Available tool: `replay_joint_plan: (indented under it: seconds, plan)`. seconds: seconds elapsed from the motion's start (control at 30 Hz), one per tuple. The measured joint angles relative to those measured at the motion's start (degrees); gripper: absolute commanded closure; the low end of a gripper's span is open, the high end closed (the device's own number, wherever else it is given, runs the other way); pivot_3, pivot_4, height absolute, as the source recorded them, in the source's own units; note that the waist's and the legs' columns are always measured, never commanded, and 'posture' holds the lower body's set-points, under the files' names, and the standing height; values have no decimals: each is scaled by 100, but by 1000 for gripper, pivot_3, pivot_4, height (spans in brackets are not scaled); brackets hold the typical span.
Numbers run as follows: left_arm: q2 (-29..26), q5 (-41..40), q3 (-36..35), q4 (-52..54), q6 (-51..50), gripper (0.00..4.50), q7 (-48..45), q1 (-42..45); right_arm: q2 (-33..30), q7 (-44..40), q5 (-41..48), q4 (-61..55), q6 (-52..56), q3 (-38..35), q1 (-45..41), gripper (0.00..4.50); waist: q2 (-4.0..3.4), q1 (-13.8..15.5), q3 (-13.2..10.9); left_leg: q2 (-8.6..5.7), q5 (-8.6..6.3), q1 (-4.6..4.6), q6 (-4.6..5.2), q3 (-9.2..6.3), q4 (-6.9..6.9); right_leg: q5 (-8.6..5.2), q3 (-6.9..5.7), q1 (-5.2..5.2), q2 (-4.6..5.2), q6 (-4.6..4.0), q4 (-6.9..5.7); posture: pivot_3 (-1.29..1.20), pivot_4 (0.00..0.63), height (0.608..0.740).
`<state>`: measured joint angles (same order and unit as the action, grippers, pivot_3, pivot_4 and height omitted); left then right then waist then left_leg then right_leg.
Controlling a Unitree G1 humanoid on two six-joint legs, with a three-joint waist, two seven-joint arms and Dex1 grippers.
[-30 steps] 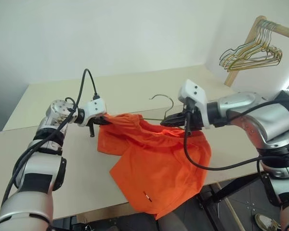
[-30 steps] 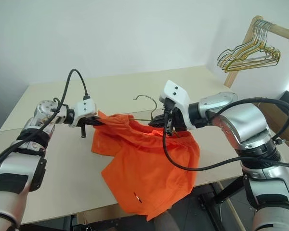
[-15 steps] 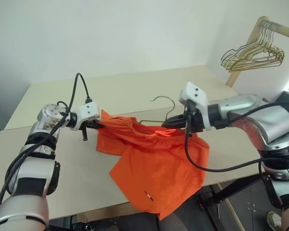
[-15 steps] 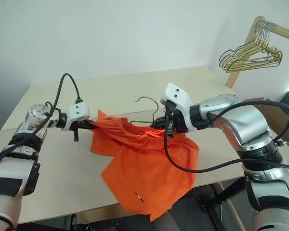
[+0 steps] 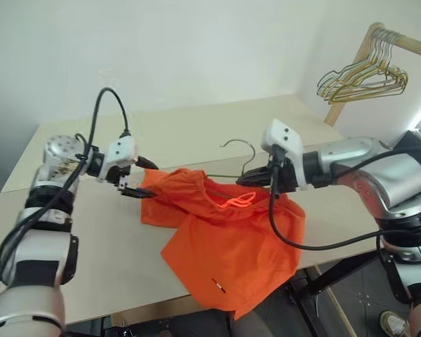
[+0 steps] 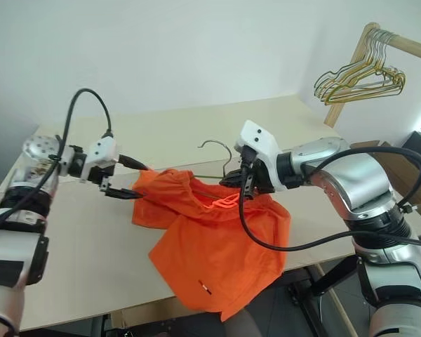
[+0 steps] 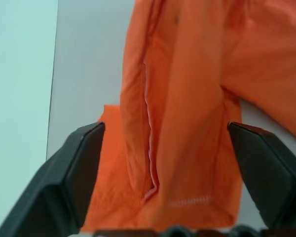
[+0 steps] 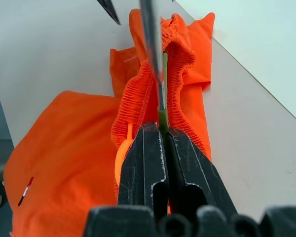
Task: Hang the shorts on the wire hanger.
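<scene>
My left gripper (image 6: 126, 181) has its jaws spread wide and holds nothing; the fingertips stand just beside the left edge of the shorts (image 6: 210, 246), apart from the cloth. My right gripper (image 6: 233, 184) has its jaws clenched on the wire hanger (image 6: 217, 151), at the gathered waistband. The shorts lie bunched on the table (image 6: 196, 126), with one leg draped over the near edge and the orange drawstring (image 6: 222, 201) exposed near the right jaws. The hanger's lower bar is partly hidden inside the waistband; only the hook and parts of the bar and one shoulder wire can be made out. A second ago the left jaws were clamped on the left end of the waistband; they have since released it and drawn up and away, and the cloth has slackened there.
</scene>
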<state>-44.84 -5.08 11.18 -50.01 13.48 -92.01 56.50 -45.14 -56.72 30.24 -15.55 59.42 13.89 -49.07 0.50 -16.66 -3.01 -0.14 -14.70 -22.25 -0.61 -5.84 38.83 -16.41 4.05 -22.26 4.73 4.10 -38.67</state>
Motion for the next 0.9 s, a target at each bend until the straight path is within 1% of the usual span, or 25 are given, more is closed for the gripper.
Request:
replay_joint_plan:
  seconds: [0.1,0.13,0.17,0.27,0.37,0.47,0.67,0.7,0.8,0.9]
  plan:
    - [-421,-753,626,632,-30,25,-25,1,-3,-1,-25,16,1,2,-1,4500,0,53,0,-3,1,-1,-2,-3,1,0,0,2,7,1,2,-219,0,740]
    - [-448,-927,717,744,-62,25,-26,18,-3,-1,-29,20,1,2,-1,4500,-1,72,0,-5,1,-1,-2,-3,1,-1,0,3,9,2,1,-219,0,740]
    - [-400,-1113,776,853,-116,25,-26,47,-4,-1,-41,24,1,3,-2,4500,-1,111,0,-7,1,-2,-2,-2,2,-2,0,3,10,3,2,-217,0,740]
    - [44,-1291,782,1010,-130,25,-26,153,12,-8,-73,29,1,21,-32,4500,-1,213,0,-9,2,-3,-3,-1,6,-2,-2,4,11,4,8,-210,0,740]
    - [548,-1120,779,990,-107,25,-13,236,14,-51,-97,50,0,69,-117,4500,0,219,0,-10,2,-4,-3,2,5,-2,-2,3,10,4,12,-205,0,740]
    - [1025,-596,900,798,43,25,106,369,17,-82,-144,100,-2,92,-205,4500,0,197,0,-10,2,-4,-4,4,5,-2,-2,3,9,4,13,-202,0,740]
    - [1309,373,1100,194,520,25,468,544,27,-189,-214,167,-2,112,-250,4500,0,128,0,-5,4,2,-1,6,3,-2,-1,2,4,4,9,-210,0,740]
    - [1347,509,1110,106,582,435,535,558,33,-197,-219,167,-2,114,-275,4500,0,133,0,-5,4,1,-1,6,3,-2,0,2,4,4,9,-211,0,740]
    - [1456,724,1107,-131,669,1265,660,572,42,-211,-225,164,-2,115,-297,4500,0,153,0,-7,4,-2,-1,5,3,-2,-1,2,6,4,11,-212,0,740]
    - [1589,833,1102,-274,701,2355,771,574,46,-224,-233,163,-2,117,-297,4500,0,171,0,-9,4,-6,-1,5,4,-3,-2,2,9,4,13,-215,0,740]
